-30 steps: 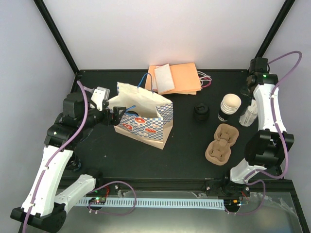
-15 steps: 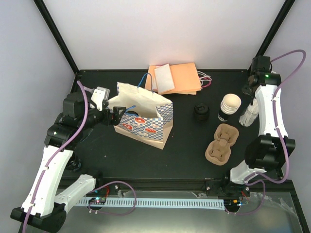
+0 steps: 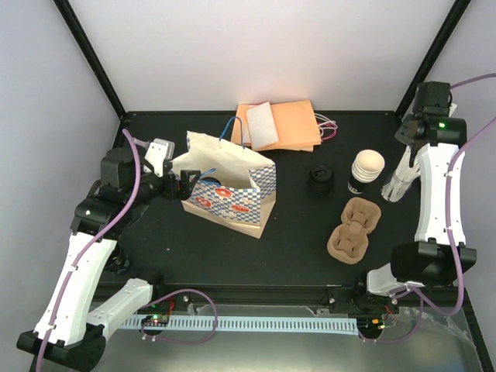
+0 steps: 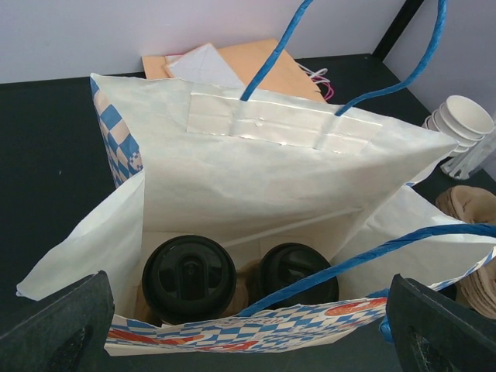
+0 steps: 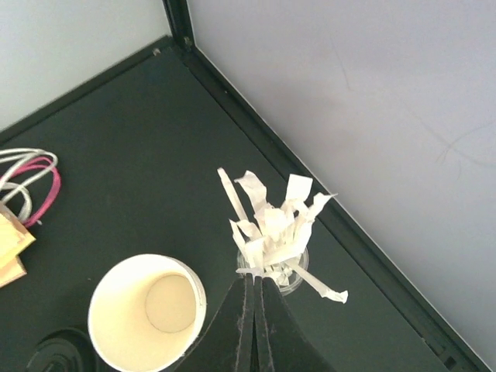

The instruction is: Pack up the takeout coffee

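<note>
Two takeout coffee cups with black lids (image 4: 188,277) (image 4: 297,275) stand side by side at the bottom of the open blue-checked paper bag (image 3: 229,188) (image 4: 271,170). My left gripper (image 4: 256,341) (image 3: 183,186) is open wide at the bag's left end, looking in over its near wall, one finger (image 4: 66,325) at each lower corner. My right gripper (image 5: 254,277) is shut, high at the back right, its tips at the tops of paper-wrapped straws (image 5: 271,225) (image 3: 398,180) in a clear glass. Whether a straw is pinched does not show.
A stack of cream cups (image 3: 366,170) (image 5: 147,310) (image 4: 463,120) stands left of the straws. Black lids (image 3: 319,180) lie further left. The brown pulp carrier (image 3: 355,229) lies nearer the front. Orange envelopes (image 3: 279,125) lie behind the bag. The frame's corner post (image 3: 425,54) is close to my right arm.
My right arm has lifted and swung toward the back right corner, and its jaws have closed fully. The left arm and the bag have not moved.
</note>
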You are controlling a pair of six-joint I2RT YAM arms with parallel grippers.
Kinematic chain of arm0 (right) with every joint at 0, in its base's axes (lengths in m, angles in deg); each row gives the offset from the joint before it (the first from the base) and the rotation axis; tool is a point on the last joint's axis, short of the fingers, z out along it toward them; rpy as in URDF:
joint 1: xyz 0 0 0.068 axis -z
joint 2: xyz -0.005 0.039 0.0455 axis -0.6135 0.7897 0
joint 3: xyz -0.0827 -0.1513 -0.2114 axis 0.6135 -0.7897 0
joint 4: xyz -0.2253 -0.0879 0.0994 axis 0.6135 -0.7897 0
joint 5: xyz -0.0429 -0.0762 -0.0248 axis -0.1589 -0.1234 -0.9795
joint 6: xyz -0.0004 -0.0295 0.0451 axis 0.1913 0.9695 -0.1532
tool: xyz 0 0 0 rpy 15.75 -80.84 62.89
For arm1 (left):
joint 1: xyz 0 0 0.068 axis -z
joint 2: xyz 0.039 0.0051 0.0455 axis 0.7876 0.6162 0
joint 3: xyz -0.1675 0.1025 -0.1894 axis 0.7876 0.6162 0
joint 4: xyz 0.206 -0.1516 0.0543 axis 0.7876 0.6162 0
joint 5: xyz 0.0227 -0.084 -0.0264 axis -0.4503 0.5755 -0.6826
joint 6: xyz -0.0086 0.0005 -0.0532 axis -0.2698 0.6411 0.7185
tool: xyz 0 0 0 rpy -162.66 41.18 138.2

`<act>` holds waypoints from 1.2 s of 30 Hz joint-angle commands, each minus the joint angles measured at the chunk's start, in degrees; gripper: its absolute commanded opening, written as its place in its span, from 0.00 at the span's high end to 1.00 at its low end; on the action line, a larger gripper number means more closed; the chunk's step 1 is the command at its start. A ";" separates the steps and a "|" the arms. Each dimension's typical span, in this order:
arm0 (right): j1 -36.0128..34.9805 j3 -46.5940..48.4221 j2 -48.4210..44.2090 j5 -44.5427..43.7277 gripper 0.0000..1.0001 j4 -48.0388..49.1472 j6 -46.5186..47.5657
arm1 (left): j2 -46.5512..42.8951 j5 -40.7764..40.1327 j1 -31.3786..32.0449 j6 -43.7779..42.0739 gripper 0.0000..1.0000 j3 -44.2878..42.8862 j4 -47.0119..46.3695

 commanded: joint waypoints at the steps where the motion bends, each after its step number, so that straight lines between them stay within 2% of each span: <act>1: -0.45 5.16 -2.77 1.44 0.99 -1.96 1.08 | -0.34 -0.97 0.46 -0.74 0.01 -1.40 0.77; 7: -0.63 11.70 -5.07 6.41 0.99 -4.52 0.30 | 0.21 -1.24 0.46 -0.57 0.01 -2.19 1.24; 14: -0.62 15.05 -9.44 18.55 0.99 -4.49 -0.90 | 1.17 -1.01 0.43 -0.12 0.01 -3.56 2.26; 19: -0.64 10.94 -14.52 34.12 0.99 2.53 -0.73 | 1.76 -0.32 0.42 0.73 0.01 -4.51 3.07; 26: -2.13 7.03 -16.21 55.15 0.99 10.81 -1.13 | 1.35 2.24 0.49 3.21 0.01 -5.00 3.59; 32: -8.05 2.27 -19.58 58.75 0.99 21.81 -4.33 | 0.85 3.85 0.42 4.56 0.01 -4.87 4.42; 36: -10.63 2.75 -19.36 61.01 0.99 24.97 -6.20 | 0.62 3.71 0.42 5.01 0.01 -4.98 5.07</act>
